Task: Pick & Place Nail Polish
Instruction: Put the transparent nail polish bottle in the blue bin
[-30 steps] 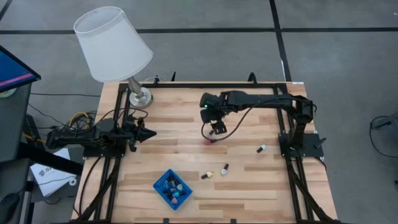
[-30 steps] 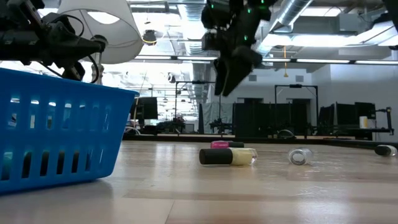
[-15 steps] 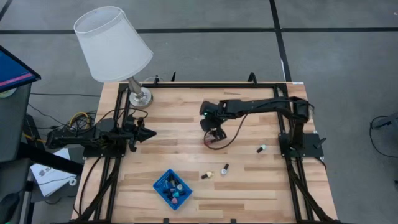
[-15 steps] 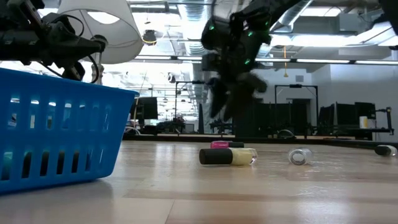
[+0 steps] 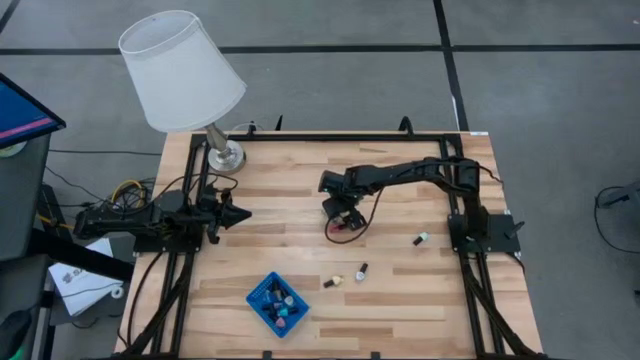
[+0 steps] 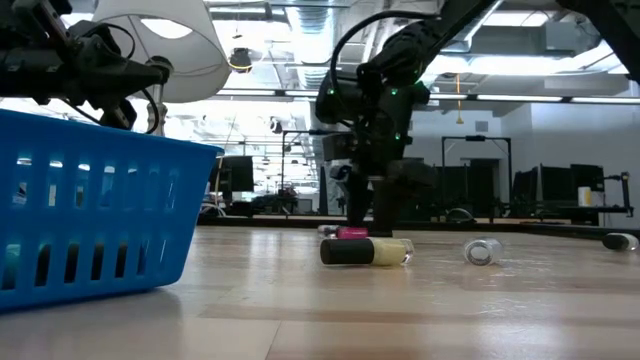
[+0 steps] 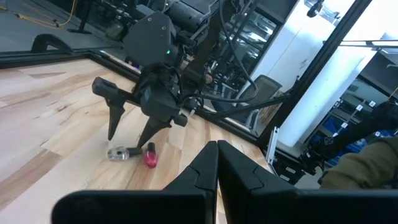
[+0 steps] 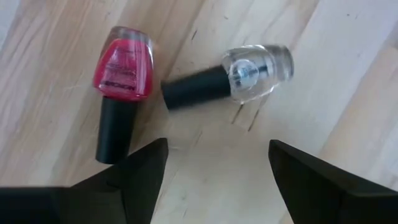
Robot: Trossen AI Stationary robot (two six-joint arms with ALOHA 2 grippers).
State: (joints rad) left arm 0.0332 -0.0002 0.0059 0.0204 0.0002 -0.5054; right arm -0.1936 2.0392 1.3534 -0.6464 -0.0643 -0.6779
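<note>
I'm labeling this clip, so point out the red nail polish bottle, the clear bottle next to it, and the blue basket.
red nail polish bottle [image 8: 122,64], right wrist view, on its red glass body.
clear bottle [image 8: 256,71], right wrist view, on its glass body.
blue basket [image 6: 95,215], low view, on its slotted side wall.

right gripper [image 5: 340,222]: your fingers are spread wide and low over the table [image 5: 420,300], with bare wood between the tips.
under it: a red bottle [image 8: 120,71] and a clear bottle [image 8: 249,70] lie on their sides just beside each other, caps nearly meeting, so there's little gap to slip a finger between them.
left gripper [image 5: 240,213]: parked at the left edge with fingers together; open wood between it and the right one.
lamp [image 5: 185,75]: blocks the far left corner.
blue basket [image 5: 277,303]: near edge, already holding bottles; two loose bottles [image 5: 346,276] lie just right of it.
right side: one bottle [image 5: 421,239] near the arm base, otherwise you've got room.
</note>
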